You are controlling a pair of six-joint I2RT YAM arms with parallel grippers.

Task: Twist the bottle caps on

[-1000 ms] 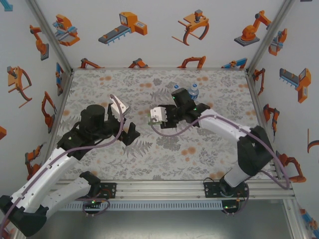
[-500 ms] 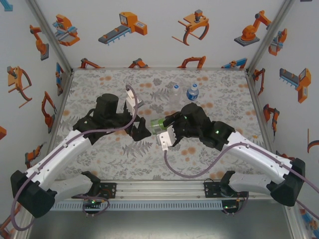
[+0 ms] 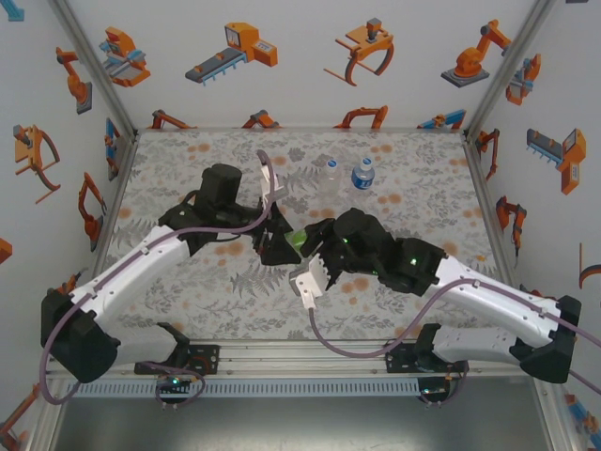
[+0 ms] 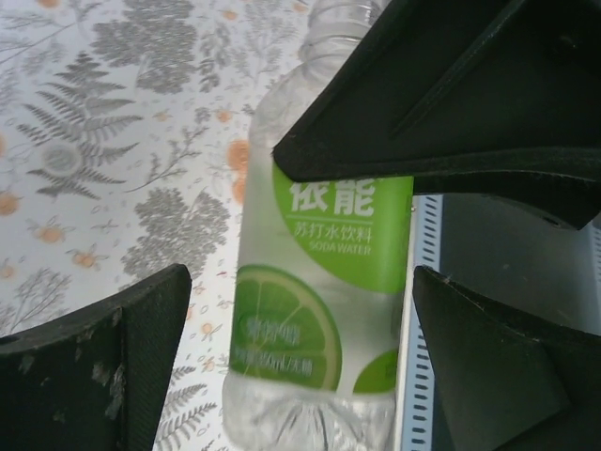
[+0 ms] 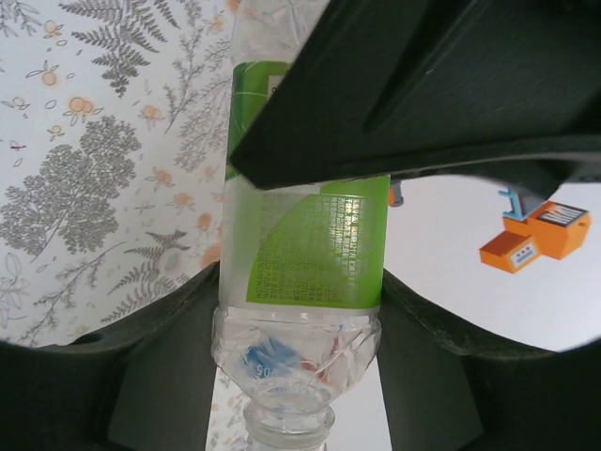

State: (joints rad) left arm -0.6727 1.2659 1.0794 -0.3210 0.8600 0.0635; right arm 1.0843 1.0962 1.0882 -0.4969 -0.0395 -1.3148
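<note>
- Top external view puts the green-labelled bottle point(image 3: 296, 238) over the middle of the table point(image 3: 188, 160), lying roughly sideways between the left gripper point(image 3: 279, 242) and the right gripper point(image 3: 315, 240).
- Far of them, the unlabelled bottle point(image 3: 329, 175) and the blue-labelled bottle point(image 3: 363, 175) stand upright just beside each other.
- Right wrist view: the right gripper point(image 5: 300, 277) pinches the bottle point(image 5: 305, 225) near its shoulder, with its fingers point(image 5: 141, 376) pressed to both sides and the neck pointing toward the camera. Whether a cap sits on the neck cannot be told.
- Left wrist view: the left gripper point(image 4: 299, 282) is spread around the labelled body point(image 4: 319, 310). A gap shows at the left finger point(image 4: 94, 376), while the other finger is at the bottle's edge.
- Handling, as a judgement:
  - The bottle is thin clear plastic, so it is probably light, smooth and easily dented.
  - A squeeze on the soft labelled middle would likely buckle it or let it spin.
  - The stiffer shoulder or base should give a surer hold against the twist of a cap.
</note>
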